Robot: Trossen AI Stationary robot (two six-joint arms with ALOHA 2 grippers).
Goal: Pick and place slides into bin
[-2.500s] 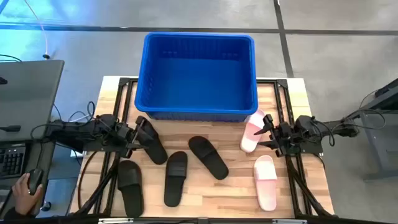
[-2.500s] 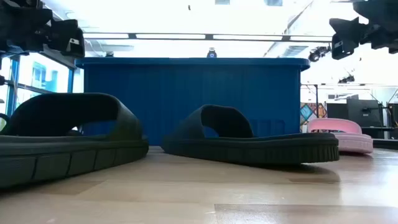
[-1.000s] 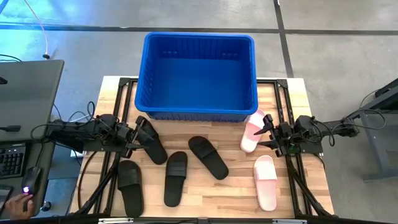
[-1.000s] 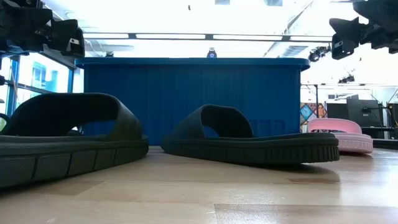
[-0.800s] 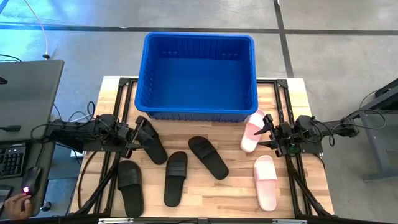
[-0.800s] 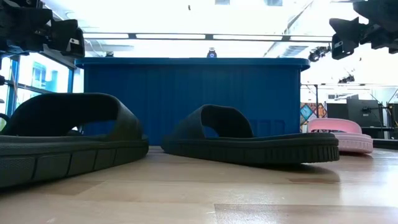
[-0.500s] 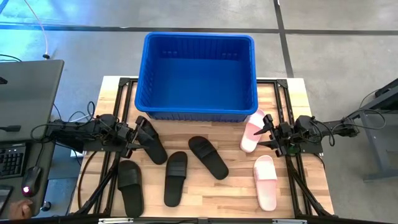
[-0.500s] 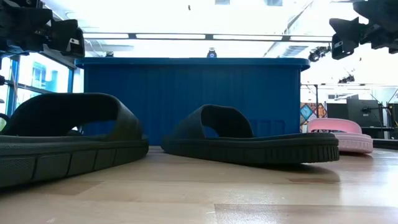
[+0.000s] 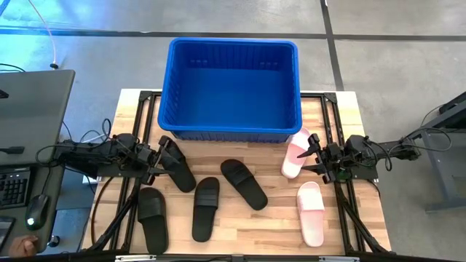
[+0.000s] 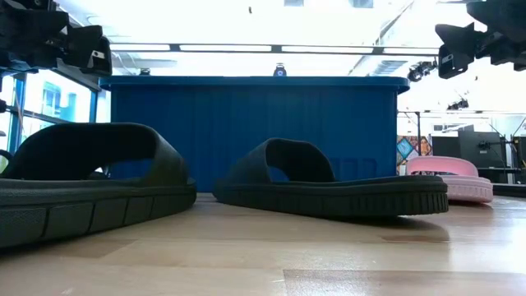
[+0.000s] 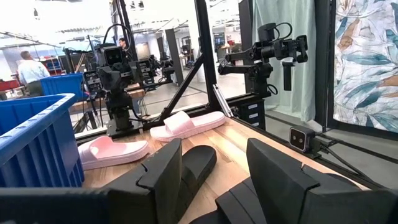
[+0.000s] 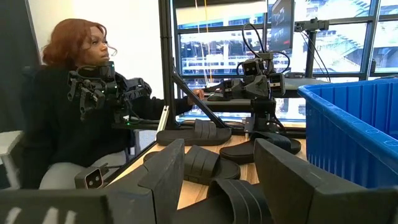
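The blue bin (image 9: 233,87) stands at the table's far middle, with nothing in it that shows. Four black slides lie sole-down on the wood: one at the left (image 9: 175,164), one at the near left (image 9: 153,218) and two in the middle (image 9: 205,207) (image 9: 244,183). Two pink slides lie at the right (image 9: 295,154) (image 9: 311,212). My left gripper (image 9: 156,161) is open and hovers by the left black slide. My right gripper (image 9: 312,155) is open and hovers by the far pink slide. In the low view both grippers (image 10: 57,37) (image 10: 481,37) hang well above the table.
Dark frame rails (image 9: 142,98) run along the table's left and right sides. A desk with a keyboard and mouse (image 9: 33,211) stands past the left edge. A person (image 12: 62,93) sits there. Bare wood (image 9: 255,229) lies between the slides near the front edge.
Both arms and all slides have kept still. A person's hand at the desk beyond the table's left edge has drawn back off the mouse.
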